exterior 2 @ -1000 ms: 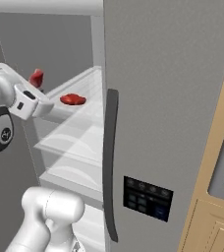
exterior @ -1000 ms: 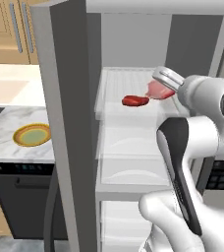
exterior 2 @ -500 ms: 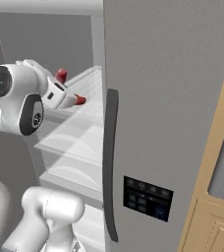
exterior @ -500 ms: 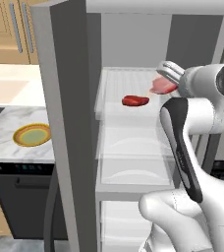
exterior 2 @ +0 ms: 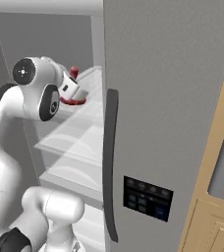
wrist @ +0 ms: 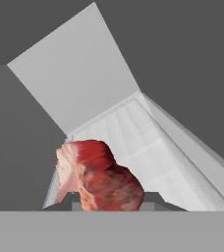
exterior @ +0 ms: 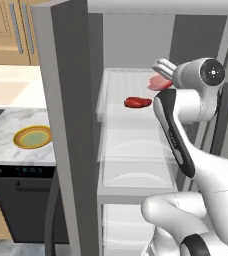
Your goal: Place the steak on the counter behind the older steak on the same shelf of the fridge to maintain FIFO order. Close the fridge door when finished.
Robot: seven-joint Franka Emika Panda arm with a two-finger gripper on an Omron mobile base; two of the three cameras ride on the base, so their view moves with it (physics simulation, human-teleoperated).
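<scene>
Fingers [exterior: 159,80] clamped on the steak [wrist: 100,178], held above the shelf [exterior: 117,83] inside fridge [exterior: 136,30], w/ the older steak [exterior: 137,102] lying near.

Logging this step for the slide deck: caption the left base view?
Gripper carries the steak into the open fridge, above the shelf just behind the older steak.

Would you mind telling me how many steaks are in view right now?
2: the pale steak held in the gripper above the shelf, and the dark steak lying on it.
</scene>
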